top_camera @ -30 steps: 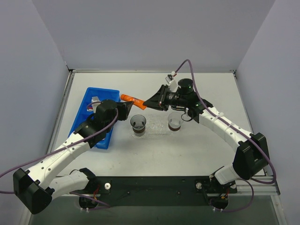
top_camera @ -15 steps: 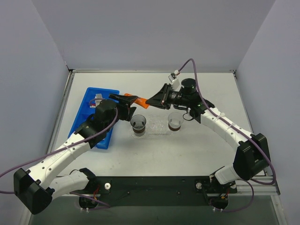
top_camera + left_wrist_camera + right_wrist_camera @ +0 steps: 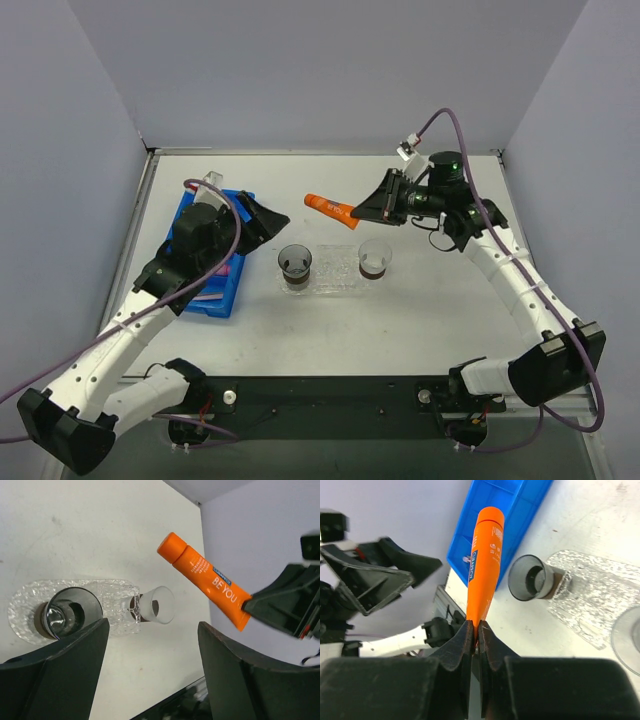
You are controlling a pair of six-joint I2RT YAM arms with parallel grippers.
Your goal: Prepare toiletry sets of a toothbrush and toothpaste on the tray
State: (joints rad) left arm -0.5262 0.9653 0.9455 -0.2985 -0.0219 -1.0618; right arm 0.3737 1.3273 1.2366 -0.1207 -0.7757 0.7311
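Note:
An orange toothpaste tube hangs in the air behind the tray, cap pointing left. My right gripper is shut on its flat tail end, the jaws pinched together. The clear bumpy tray lies mid-table. My left gripper stands open and empty over the right edge of the blue bin, apart from the tube; its wide-spread fingers frame the tray. A pale pink stick, the toothbrush, shows in the bin under my left arm.
Two clear cups with dark bottoms stand on the tray, one left and one right. The blue compartmented bin sits at the table's left side. Grey walls close in the left, back and right.
My left gripper opened, let go of the orange tube and drew back left toward the bin. My right gripper carried the tube right and slightly back, still shut on it.

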